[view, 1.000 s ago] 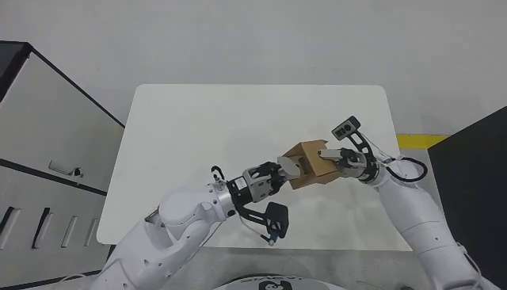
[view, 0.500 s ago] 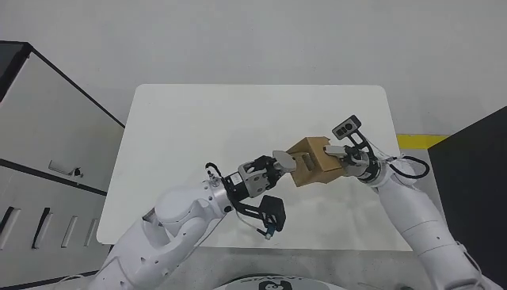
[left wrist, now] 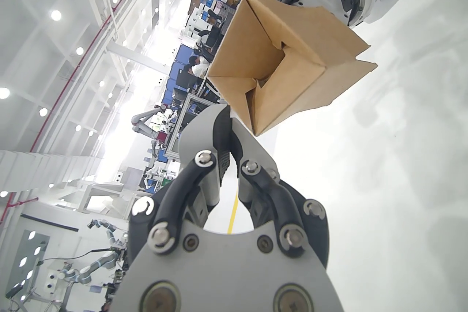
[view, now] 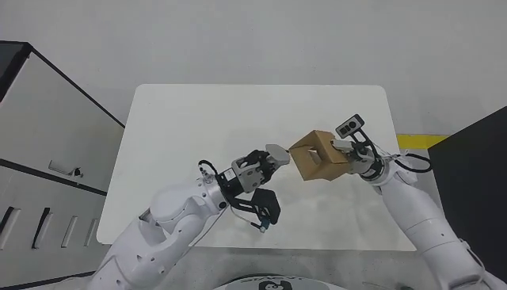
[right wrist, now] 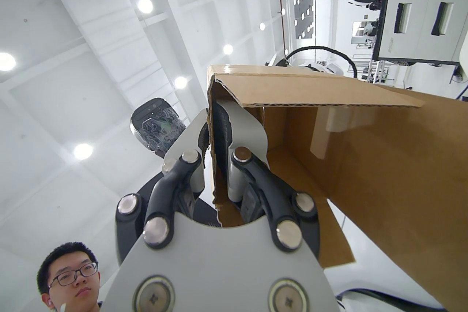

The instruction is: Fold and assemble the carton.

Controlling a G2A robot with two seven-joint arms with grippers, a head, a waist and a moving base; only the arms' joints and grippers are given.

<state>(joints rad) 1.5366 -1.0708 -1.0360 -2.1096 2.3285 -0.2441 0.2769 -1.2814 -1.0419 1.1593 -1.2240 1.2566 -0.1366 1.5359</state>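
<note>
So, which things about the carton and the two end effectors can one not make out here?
- Left wrist view: whether the left end effector touches the carton; too close to judge.
- Left wrist view: the carton's inside, hidden by its folded flaps.
- Right wrist view: the carton's far end, cut off by the picture's edge.

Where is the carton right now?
In the top view the carton is over the right half of the table, its wall clamped by the right gripper, with the shut left gripper beside its folded end.
</note>
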